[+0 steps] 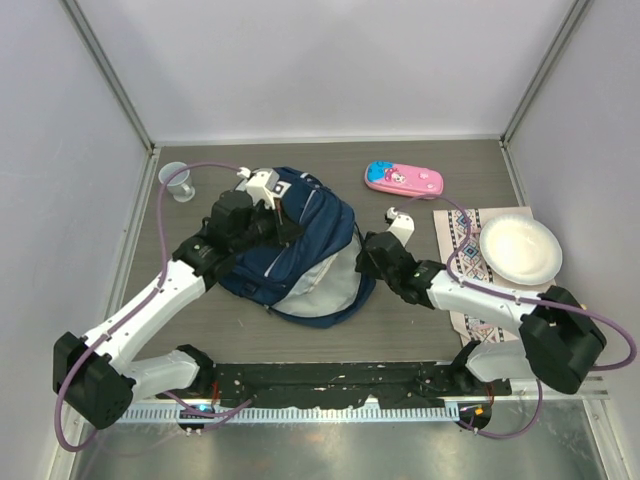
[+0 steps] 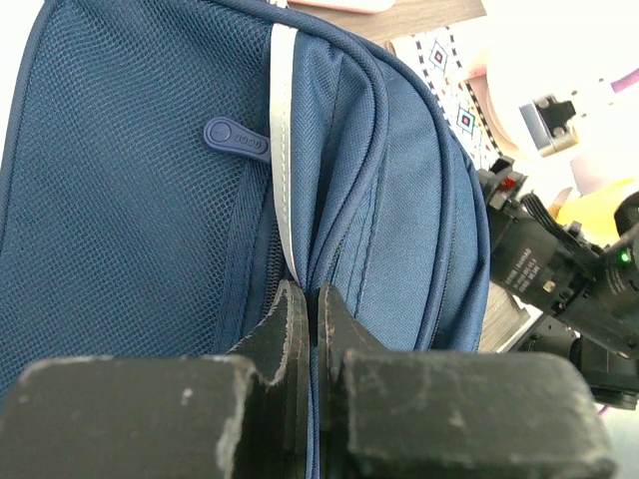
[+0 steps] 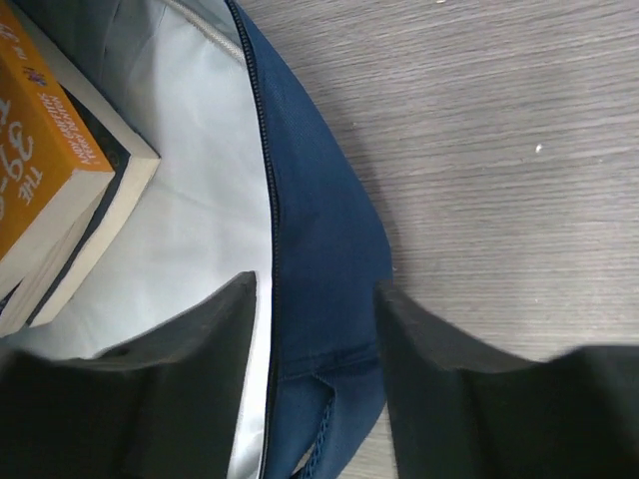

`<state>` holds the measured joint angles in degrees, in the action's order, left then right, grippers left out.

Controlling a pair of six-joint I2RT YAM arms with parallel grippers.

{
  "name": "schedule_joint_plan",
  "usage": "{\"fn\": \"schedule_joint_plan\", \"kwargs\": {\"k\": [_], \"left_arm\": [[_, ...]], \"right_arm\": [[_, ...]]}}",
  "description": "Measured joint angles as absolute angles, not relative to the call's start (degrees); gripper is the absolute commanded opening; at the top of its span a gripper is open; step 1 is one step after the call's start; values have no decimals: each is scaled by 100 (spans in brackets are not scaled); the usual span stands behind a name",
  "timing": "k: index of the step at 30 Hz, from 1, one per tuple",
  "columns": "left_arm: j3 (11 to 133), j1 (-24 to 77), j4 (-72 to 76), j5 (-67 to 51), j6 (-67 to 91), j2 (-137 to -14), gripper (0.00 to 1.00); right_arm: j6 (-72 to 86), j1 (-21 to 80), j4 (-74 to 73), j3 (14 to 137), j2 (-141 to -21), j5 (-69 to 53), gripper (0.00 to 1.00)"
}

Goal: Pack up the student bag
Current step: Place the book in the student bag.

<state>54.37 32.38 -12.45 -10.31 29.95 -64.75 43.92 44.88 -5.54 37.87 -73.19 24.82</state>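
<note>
The student bag (image 1: pixel 300 250), a navy backpack, lies mid-table with its mouth facing the near side and its pale grey lining (image 1: pixel 320 285) showing. My left gripper (image 1: pixel 285 228) is shut on a fold of the bag's navy fabric (image 2: pixel 399 200) near a white stripe; the fingertips (image 2: pixel 312 294) pinch the seam. At the bag's right edge my right gripper (image 1: pixel 362 255) is open and straddles the opening's rim (image 3: pixel 319 230), with one finger over the lining and one outside over the table. An orange book (image 3: pixel 40 170) lies inside the bag on the lining.
A pink pencil case (image 1: pixel 403 179) lies behind the bag to the right. A white plate (image 1: pixel 520 250) sits on a patterned mat (image 1: pixel 465 240) at the right. A clear cup (image 1: pixel 177 181) stands at the back left.
</note>
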Motion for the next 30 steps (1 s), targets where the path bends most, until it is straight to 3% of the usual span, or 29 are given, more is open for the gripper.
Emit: {"fn": "schedule_joint_plan", "kwargs": {"k": [5,14,15,16,18,21,24,27,29,30], "left_arm": [[5317,3238,-1240,-1160,2998,-6477,0],[5352,3269,-1426,-1374,2908,-6792,3],[5358,3288,-1466,-1396,2893,-6836,12],[5360,3312,-1505,-1415,2880,-6879,37],[5360,3378,-1579,-1415,2832,-6936,61],[5343,3457,-1804,-1354,2906,-6954,82],[5321,3500,-1918,-1203,2974,-6938,91],[5315,3518,-2036,-950,2987,-6801,93],[5315,3520,-2086,-760,2985,-6630,93],[5315,3520,-2108,-681,2982,-6567,93]], "right_arm": [[4235,4401,-434,3933,-7682,2473,13],[4239,4117,-421,3767,-7293,2331,4],[4257,4095,-403,3732,-7247,2290,4],[4285,4082,-368,3695,-7218,2246,4],[4368,4069,-301,3603,-7181,2152,4],[4501,4060,-139,3415,-7159,2040,4],[4613,4047,-106,3341,-7153,1979,5],[4670,4025,-128,3317,-7072,1975,6],[4674,4007,-167,3317,-6993,1975,13],[4676,3992,-189,3317,-6954,1975,26]]}}
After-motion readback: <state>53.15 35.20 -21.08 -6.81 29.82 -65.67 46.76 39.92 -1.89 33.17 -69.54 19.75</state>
